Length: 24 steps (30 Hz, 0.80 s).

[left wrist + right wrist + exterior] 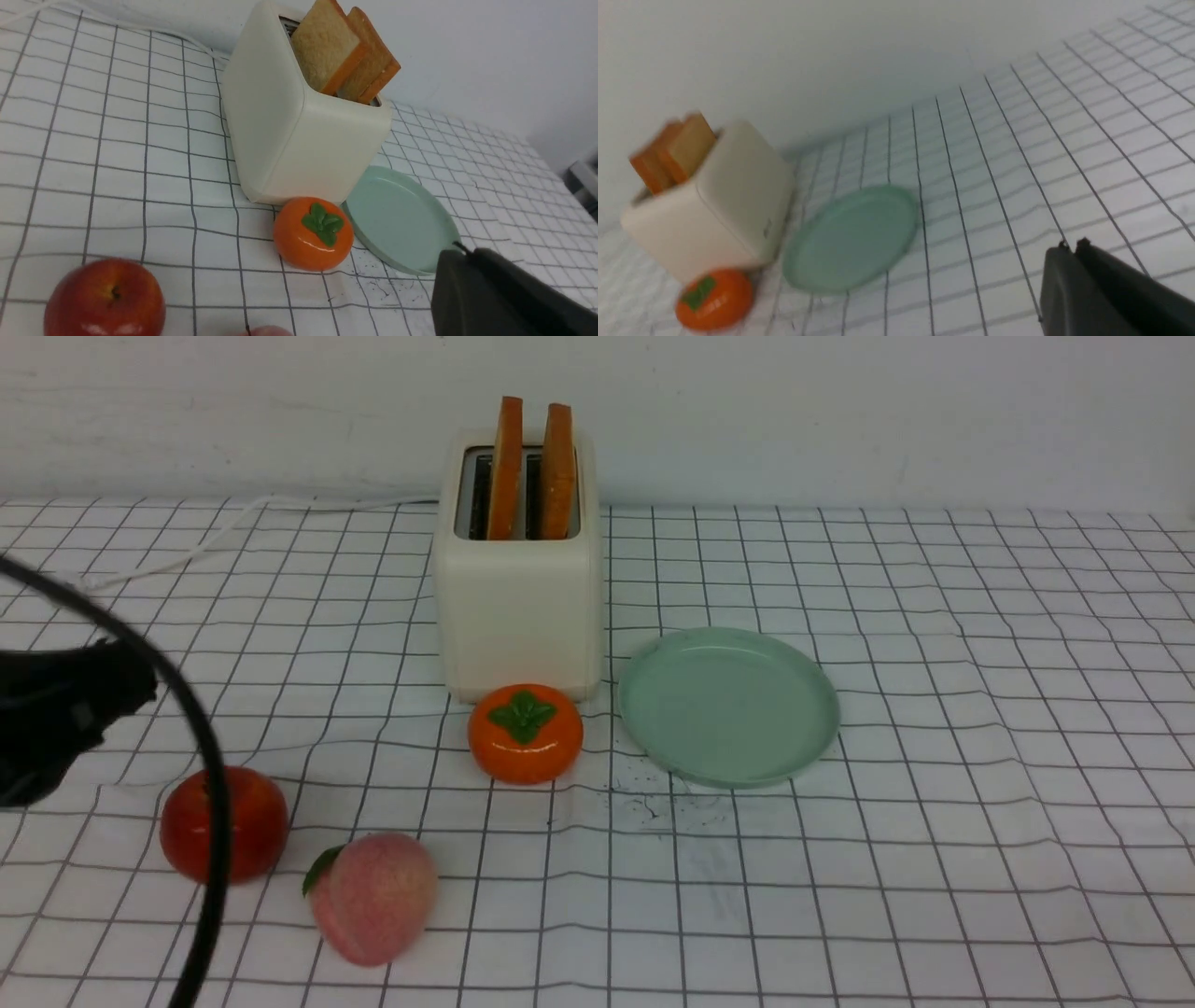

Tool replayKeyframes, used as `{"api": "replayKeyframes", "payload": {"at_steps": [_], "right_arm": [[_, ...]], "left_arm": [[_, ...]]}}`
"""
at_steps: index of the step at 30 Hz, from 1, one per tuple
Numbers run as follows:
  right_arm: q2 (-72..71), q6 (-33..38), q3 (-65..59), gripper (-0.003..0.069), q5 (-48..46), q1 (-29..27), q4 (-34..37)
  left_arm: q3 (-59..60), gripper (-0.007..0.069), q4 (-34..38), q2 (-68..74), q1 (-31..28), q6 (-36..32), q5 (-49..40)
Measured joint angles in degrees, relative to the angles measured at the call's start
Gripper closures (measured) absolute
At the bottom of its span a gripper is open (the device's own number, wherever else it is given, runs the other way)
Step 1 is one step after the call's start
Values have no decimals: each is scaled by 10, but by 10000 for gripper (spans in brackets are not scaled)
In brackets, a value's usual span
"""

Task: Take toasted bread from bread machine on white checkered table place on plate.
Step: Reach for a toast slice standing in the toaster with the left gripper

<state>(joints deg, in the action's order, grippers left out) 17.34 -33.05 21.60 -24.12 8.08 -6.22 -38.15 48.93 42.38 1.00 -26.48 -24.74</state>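
Note:
Two slices of toasted bread (pixel 507 467) (pixel 558 471) stand upright in the slots of the cream bread machine (pixel 518 588) at the back of the white checkered table (pixel 934 616). The empty mint-green plate (pixel 728 705) lies just right of it. My left gripper (pixel 460 252) is shut and empty, held high at the table's left, well short of the toaster (pixel 299 140) and its toast (pixel 324 46). My right gripper (pixel 1071 245) is shut on nothing, to the right of the plate (pixel 850 238) and far from the toast (pixel 672 149); it is out of the front view.
An orange persimmon (pixel 525 733) sits against the toaster's front. A red apple (pixel 224 821) and a peach (pixel 373 896) lie near the front left. A black cable (pixel 210 821) arcs across the apple. The toaster's white cord (pixel 215 532) trails left.

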Motion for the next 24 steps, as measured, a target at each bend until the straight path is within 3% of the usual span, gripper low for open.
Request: {"api": "replayKeyframes", "payload": {"at_steps": [6,13,19,24], "right_arm": [[179,129,190,659,-257,112,50],[243,156,265,658,-294,149,72],[244,165,273,654,-295,149,101],[244,202,273,645,-317,149,159]], "left_arm": [[-94,638,18,136,54,-89,-1],[-187,638,-20,270,200,-103,111],[-299,637,-35,379,188,-57,116],[-466,521,-129,514,140,83,-44]]}}
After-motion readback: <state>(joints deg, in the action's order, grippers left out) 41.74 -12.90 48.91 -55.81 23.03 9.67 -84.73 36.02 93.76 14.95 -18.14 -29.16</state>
